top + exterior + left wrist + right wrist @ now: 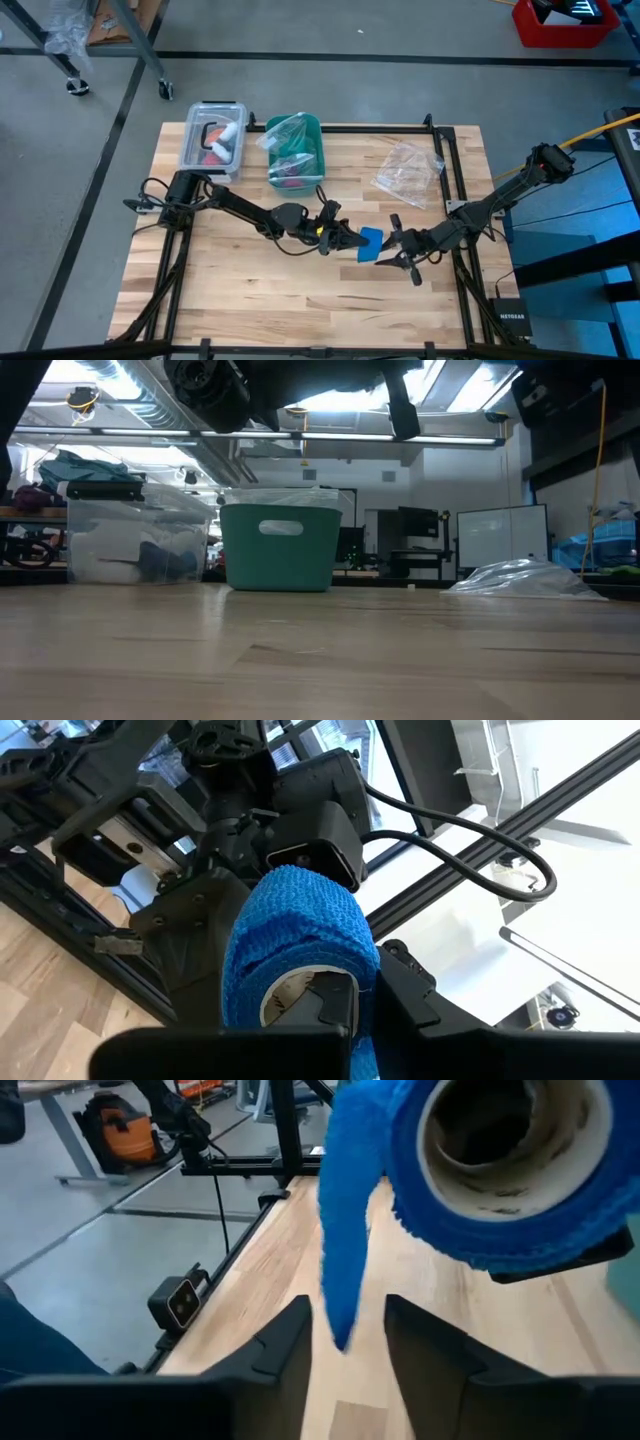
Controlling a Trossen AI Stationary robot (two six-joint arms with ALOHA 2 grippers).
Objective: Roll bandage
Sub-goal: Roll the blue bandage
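Observation:
The bandage (370,243) is a bright blue roll on a pale card core, held in the air over the middle of the wooden table (300,290). My left gripper (350,241) is shut on it from the table's left. In the right wrist view a loose blue tail (345,1230) hangs down from the roll (500,1190). My right gripper (388,252) is open just right of the roll. Its two fingers (280,1350) stand on either side of the tail's free end without touching it. My left gripper holds the roll by its wall at the near open end (300,970). One finger (335,1002) is inside the card core and the other is outside the blue wrap. The fingers come level from the table's left, along the roll's axis. The roll is lifted clear of the table, its tail hanging slack.
A teal bin (295,150) holding a plastic bag and a clear lidded box (212,138) stand at the far edge. A crumpled clear bag (410,172) lies at the far right. The near half of the table is bare wood.

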